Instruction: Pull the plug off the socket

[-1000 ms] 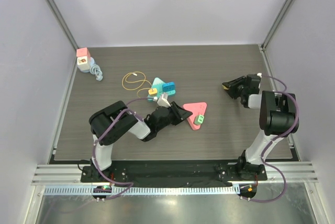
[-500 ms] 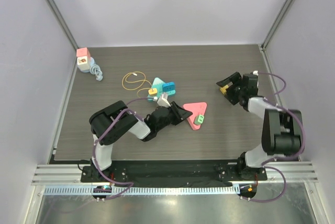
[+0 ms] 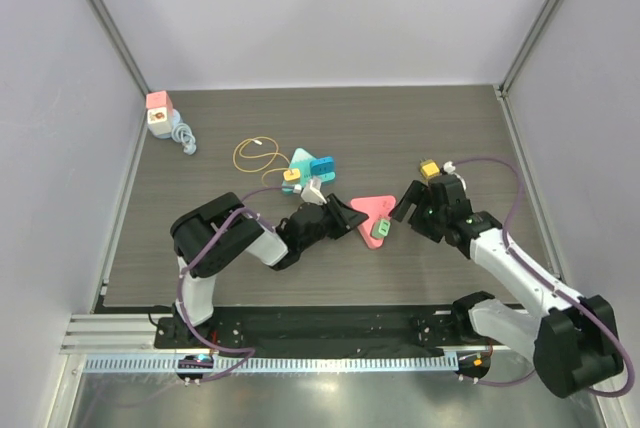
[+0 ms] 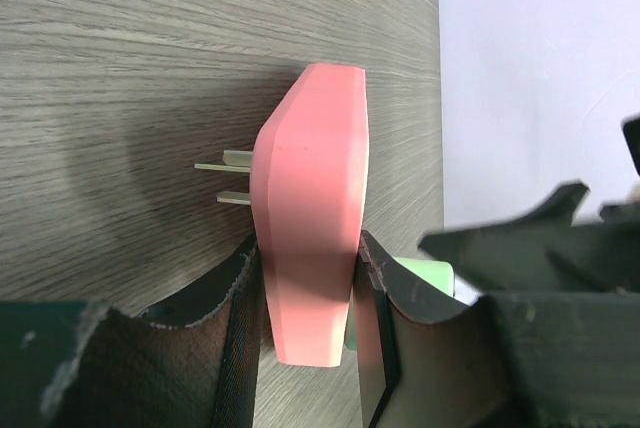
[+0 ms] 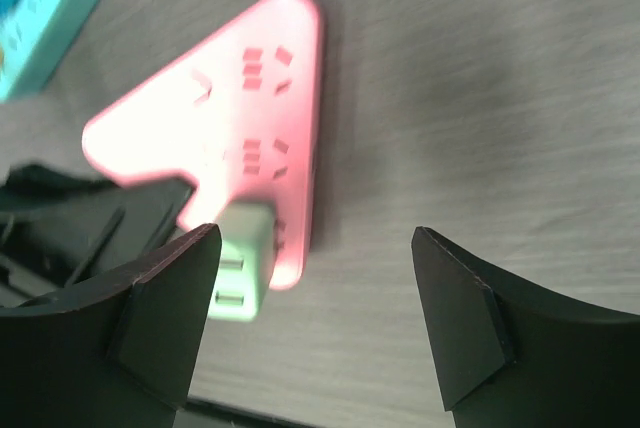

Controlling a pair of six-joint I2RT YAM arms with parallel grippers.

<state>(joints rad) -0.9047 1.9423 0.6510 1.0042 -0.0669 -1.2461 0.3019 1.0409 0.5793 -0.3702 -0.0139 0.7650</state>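
Mid-table — left tool (image 4: 305, 283) clamps pink socket (image 4: 310, 208) | green plug (image 5: 240, 273) below spread right tool (image 5: 315, 248), beside one finger

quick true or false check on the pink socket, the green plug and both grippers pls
1. The left gripper is shut on the pink triangular plastic socket. True.
2. The pale green plug is already out of the pink socket. False: it sits on the socket's face near one corner.
3. The right gripper is open and holds nothing. True.
4. In the top view, the teal triangular socket lies to the right of the pink one. False: it lies to its left and farther from the arm bases.
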